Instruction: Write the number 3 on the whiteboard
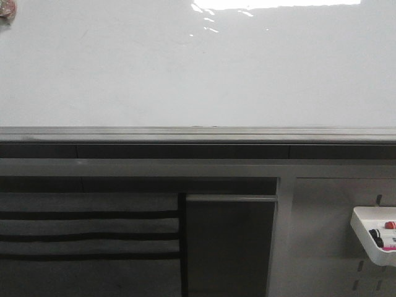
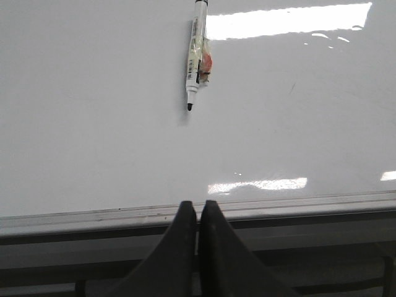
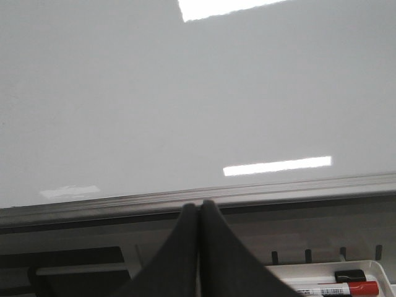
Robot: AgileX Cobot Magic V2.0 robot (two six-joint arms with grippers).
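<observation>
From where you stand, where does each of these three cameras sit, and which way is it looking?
Front view: looks forward at the whiteboard, its rail and a marker tray low on the right; no part of the robot shows.
Left wrist view: sits on the left arm, faces the board and a marker on it; the shut left gripper shows.
Right wrist view: sits on the right arm, faces the board above the tray; the shut right gripper shows.
Shared: all three see the board and rail.

A white tray (image 1: 365,232) at the right holds capped markers (image 1: 390,224).
</observation>
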